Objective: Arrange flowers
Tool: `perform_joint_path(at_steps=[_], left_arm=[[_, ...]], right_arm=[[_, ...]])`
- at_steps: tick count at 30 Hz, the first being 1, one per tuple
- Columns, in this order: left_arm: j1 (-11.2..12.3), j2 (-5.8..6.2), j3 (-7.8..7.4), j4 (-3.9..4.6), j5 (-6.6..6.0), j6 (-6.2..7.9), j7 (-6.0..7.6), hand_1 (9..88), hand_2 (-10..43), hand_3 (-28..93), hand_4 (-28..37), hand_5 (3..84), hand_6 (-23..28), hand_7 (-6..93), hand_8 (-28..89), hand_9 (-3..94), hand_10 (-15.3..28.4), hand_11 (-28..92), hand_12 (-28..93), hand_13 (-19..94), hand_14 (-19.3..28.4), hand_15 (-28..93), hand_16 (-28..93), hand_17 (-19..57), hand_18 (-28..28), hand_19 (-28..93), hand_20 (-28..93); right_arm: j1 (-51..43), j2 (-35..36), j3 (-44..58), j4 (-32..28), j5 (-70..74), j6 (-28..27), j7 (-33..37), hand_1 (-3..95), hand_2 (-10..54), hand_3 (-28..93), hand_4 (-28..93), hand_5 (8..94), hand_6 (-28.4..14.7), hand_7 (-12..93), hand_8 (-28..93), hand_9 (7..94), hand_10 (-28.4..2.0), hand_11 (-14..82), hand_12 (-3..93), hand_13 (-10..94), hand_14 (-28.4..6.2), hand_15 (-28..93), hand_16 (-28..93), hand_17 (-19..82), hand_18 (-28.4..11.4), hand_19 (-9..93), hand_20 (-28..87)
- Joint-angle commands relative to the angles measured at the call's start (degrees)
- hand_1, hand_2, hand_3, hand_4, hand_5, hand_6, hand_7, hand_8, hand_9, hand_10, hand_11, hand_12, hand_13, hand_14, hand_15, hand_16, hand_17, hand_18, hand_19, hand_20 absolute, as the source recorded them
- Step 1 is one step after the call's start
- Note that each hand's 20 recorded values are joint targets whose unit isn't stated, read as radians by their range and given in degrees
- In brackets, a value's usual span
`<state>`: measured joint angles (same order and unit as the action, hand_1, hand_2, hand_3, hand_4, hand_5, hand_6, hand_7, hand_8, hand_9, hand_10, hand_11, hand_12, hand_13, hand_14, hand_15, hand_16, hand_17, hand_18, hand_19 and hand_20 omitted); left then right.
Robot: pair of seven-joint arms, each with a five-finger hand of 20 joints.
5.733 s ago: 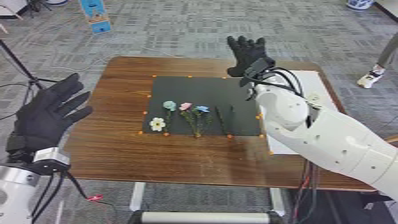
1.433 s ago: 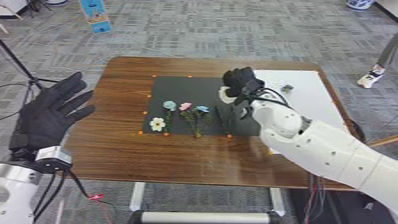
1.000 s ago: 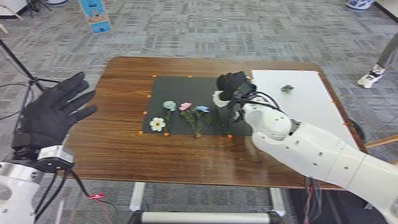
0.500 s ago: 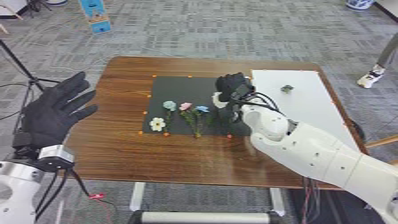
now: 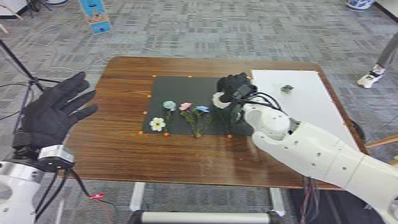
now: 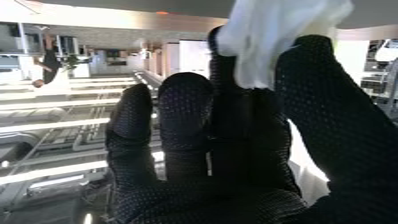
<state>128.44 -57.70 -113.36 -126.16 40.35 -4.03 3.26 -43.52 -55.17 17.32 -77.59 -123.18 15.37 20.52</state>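
Right hand (image 5: pixel 236 86): pinching a white bloom (image 6: pixel 277 37) by its petals, thumb opposing fingers | bloom: at the fingertips, over the black mat (image 5: pixel 182 89) | other flowers (image 5: pixel 185 106): on the mat, left of the hand | handling: likely light, soft, easily crushed; stem probably safer

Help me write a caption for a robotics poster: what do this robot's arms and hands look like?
The left arm and right arm are white with smooth, rounded sections, and small dark round spots dot the right one. The left hand and right hand wear black fabric gloves; the right wrist view shows a finely dotted texture. Black cables loop around the right wrist, with more by the left.
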Motion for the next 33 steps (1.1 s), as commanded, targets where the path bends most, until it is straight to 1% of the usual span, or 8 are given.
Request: perform_joint_path(at_steps=[1,6,11,18,25,28,30,33], left_arm=[[0.69,-0.5,-0.44,-0.42,-0.3,-0.27,-0.26,20.1,-5.6,67,-28.3,25.3,2.8,17.2,-9,20.7,10.4,16,15,18,12.9,16,4,-12.8,22.3,40,7],[0.69,-0.52,-0.4,-0.39,-0.25,-0.1,-0.17,20.0,-5.6,68,-28.3,25.3,2.8,17.2,-9,20.8,10.4,16,15,18,12.8,16,4,-12.9,22.3,40,7],[0.81,-0.68,-0.44,-0.43,-0.25,-0.06,-0.2,20.1,-5.6,68,-28.3,25.3,2.8,17.3,-9,20.7,10.3,16,15,18,12.9,16,4,-12.9,22.3,40,7],[1.22,-0.92,-0.74,-0.61,-0.19,0.14,0.04,19.9,-5.7,68,-28.3,25.3,2.8,17.3,-9,20.7,10.4,16,15,18,12.9,16,4,-12.9,22.2,40,7],[1.79,-1.21,-1.05,-0.87,-0.15,0.27,0.26,20.0,-5.6,68,-28.3,25.3,2.8,17.4,-9,20.9,10.3,17,15,18,12.9,16,4,-12.8,22.3,40,7],[1.65,-1.18,-1.05,-0.84,-0.13,0.25,0.35,20.2,-5.6,68,-28.3,25.4,2.9,17.2,-9,20.9,10.4,17,15,18,12.8,16,4,-12.8,22.3,40,7],[1.89,-1.35,-1.16,-0.96,-0.13,0.4,0.45,20.1,-5.6,68,-28.3,25.3,2.9,17.2,-9,20.9,10.4,17,15,18,12.8,16,4,-12.9,22.3,40,7],[1.62,-1.28,-0.94,-0.79,-0.15,0.2,0.31,20.1,-5.6,68,-28.3,25.4,2.9,17.1,-9,20.8,10.3,17,15,18,12.8,16,4,-12.8,22.3,40,7]], right_arm=[[-0.24,0.31,2.43,-1.99,-2.83,-1.54,2.22,32.7,-9.5,83,-28,51.1,2.1,32,-17,56.9,-9.3,30.1,23.9,54,-7.9,76,34,21,-19.8,75,56],[-0.82,0.57,4.84,-3.46,-3.54,-4.97,3.91,31.6,-9.5,83,-28,48.5,0.2,29,-15,53.6,-10.5,27.2,22.2,53,-8.4,76,32,19,-20.1,75,56],[-2.04,2.62,7.26,-5.8,-3.84,-3.77,5.96,29.4,-9.5,84,-28,43.5,-2.3,24,-12,46.5,-12.4,21.8,21.2,48,-10.4,76,29,18,-20.6,74,56],[-3.89,8.86,10.71,-6.16,-6.11,-1.13,9.89,26.9,-9.5,85,-28,28.6,-7.7,16,-8,27.0,-16.1,16.7,23.0,30,-13.7,72,23,13,-20.7,72,55],[-9.54,14.31,15.88,-7.67,-4.03,-8.55,15.48,27.8,-9.5,83,-28,24.4,-8.7,13,-6,22.8,-16.8,12.4,23.6,26,-14.6,70,20,12,-20.8,70,53],[-12.0,17.18,16.41,-8.29,-3.16,-9.0,15.17,28.6,-9.5,80,-28,23.5,-9.3,11,-5,22.6,-17.7,10.0,22.9,25,-15.1,69,20,11,-21.0,70,53],[-9.54,14.77,14.5,-3.88,-2.84,-9.52,15.39,28.4,-9.5,79,-28,23.4,-9.3,10,-5,22.8,-17.8,9.4,22.6,25,-15.2,69,20,11,-21.1,70,53],[-9.09,14.53,13.84,-2.26,-2.05,-10.21,15.3,28.0,-9.5,79,-28,24.0,-8.8,11,-5,24.3,-17.4,9.8,22.5,27,-14.8,69,20,11,-21.2,70,53]])
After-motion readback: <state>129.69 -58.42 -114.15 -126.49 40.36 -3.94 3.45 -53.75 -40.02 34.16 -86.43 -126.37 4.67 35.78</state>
